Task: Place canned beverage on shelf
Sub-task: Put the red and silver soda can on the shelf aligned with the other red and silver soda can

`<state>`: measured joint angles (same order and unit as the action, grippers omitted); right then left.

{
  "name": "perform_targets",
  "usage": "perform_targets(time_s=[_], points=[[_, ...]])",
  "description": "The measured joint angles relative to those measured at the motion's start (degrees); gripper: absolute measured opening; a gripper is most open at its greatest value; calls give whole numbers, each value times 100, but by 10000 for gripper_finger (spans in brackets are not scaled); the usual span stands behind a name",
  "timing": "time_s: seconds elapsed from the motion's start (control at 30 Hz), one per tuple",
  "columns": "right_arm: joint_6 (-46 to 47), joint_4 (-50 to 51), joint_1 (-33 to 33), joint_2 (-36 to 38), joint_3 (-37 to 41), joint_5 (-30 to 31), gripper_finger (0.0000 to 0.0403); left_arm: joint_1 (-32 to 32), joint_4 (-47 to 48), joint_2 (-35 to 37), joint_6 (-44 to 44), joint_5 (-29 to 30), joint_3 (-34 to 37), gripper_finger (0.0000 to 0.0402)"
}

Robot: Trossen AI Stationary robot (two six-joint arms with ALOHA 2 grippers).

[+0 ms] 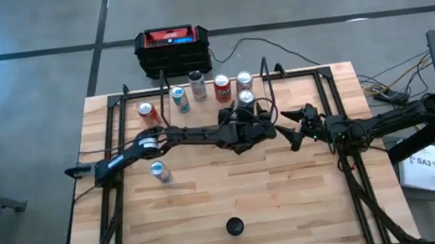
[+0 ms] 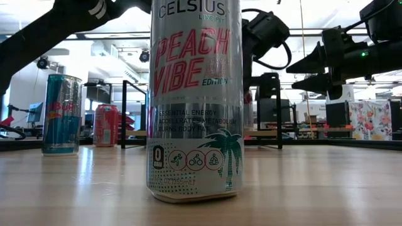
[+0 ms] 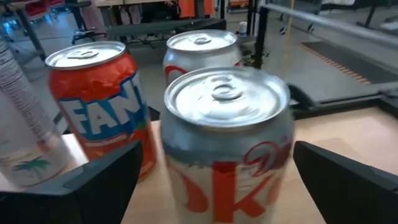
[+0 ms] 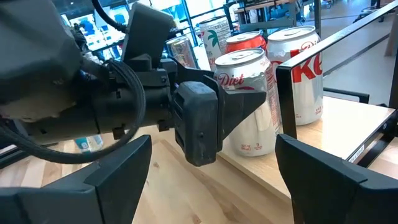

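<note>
On the slatted desk [image 1: 292, 179], the shelf [image 1: 215, 105] is seen at the far edge. A Diet Coke can [image 3: 227, 146] stands on it between the left gripper's [image 3: 214, 177] spread jaws. Rigid, smooth, probably slippery: best gripped mid-body. The right gripper [image 1: 293, 131] waits nearby, jaws apart.

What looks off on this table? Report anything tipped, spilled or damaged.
Nothing stands out. Every can in view is upright, with no spill or dent showing. The Diet Coke can stands on the shelf between the open fingers of the left gripper. One Celsius can stands alone mid-table, apart from the rest.
</note>
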<state>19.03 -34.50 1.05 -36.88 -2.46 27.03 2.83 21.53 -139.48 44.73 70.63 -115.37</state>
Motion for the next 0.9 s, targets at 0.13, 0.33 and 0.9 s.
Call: perform_targets(time_s=[0.13, 0.33, 0.9], points=[[0, 0, 0, 0, 0, 0, 327, 4, 574, 134, 518, -141, 0, 398], [0, 0, 1, 0, 0, 0, 327, -2, 1344, 372, 1140, -777, 0, 398], [0, 0, 1, -2, 0, 0, 327, 69, 864, 539, 526, -1594, 0, 398]])
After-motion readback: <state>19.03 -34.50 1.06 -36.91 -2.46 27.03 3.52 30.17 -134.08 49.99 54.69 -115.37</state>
